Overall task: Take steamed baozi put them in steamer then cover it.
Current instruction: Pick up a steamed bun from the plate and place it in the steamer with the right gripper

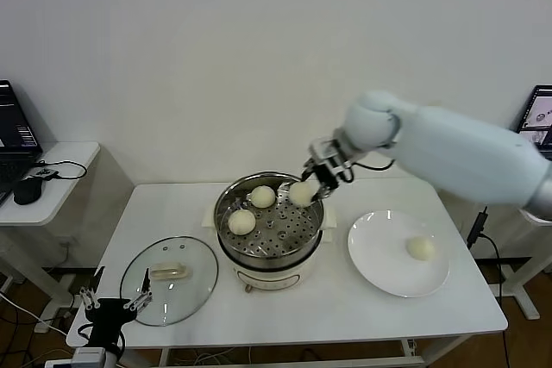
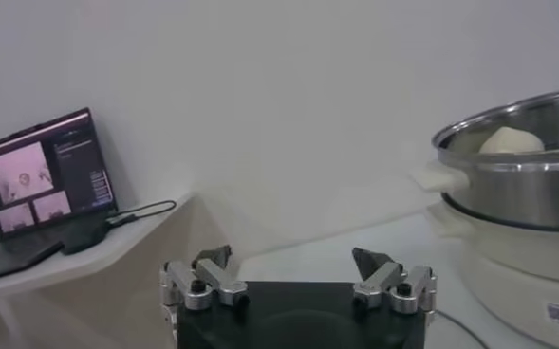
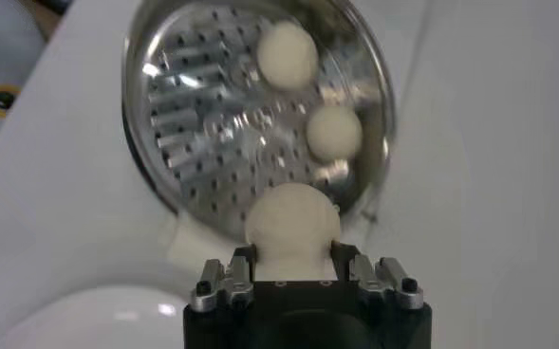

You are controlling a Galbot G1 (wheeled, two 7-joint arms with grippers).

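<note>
Right gripper [image 1: 312,184] clamped on a baozi [image 1: 300,193], hanging just over the steamer [image 1: 269,252] rim; bare tray inward, beside two buns. Left gripper [image 1: 114,302] parked, fingers spread.

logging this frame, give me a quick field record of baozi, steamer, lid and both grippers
baozi in steamer: two on the tray
baozi in transit: held over the steamer's rim
baozi waiting: one on the white plate
cover: flat on the table, left of the steamer
right gripper: shut on the third baozi
left gripper: open, idle at the table's near left edge
</note>
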